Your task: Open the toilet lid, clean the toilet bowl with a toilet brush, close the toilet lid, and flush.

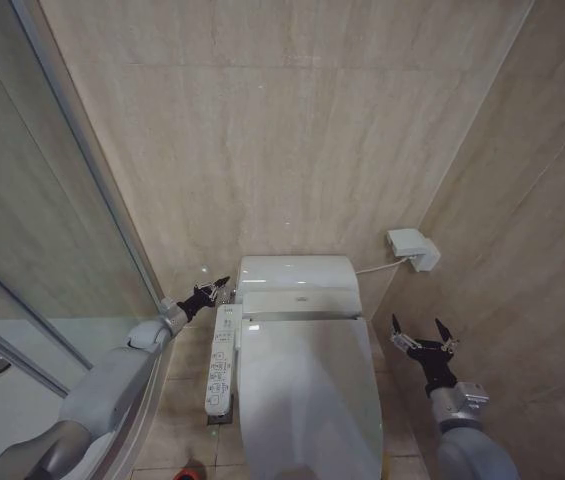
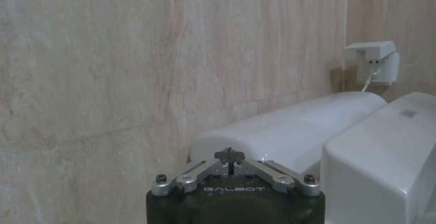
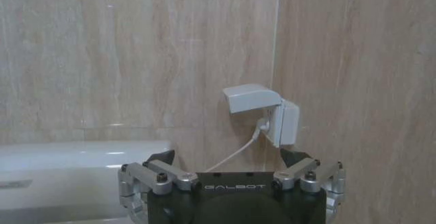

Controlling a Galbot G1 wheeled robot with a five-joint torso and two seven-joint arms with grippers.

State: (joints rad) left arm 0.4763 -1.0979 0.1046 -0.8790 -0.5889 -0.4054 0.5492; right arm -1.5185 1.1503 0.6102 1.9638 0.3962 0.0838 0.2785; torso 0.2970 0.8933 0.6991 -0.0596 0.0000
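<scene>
With the toilet lid (image 1: 307, 395) down, the left gripper (image 1: 217, 290), jaws pressed together, hovers beside the tank (image 1: 297, 272), while the right gripper (image 1: 421, 335) hangs spread near the wall socket (image 1: 412, 248).

A white covered wall socket (image 1: 412, 248) sits on the beige tiled wall (image 1: 292, 120) at the far right — a white cable (image 1: 380, 266) runs from it. A glass shower door (image 1: 22, 240) stands on the left.

The beige tiled floor (image 1: 187, 420) (glossy) carries the toilet bowl (image 1: 262, 455).
</scene>
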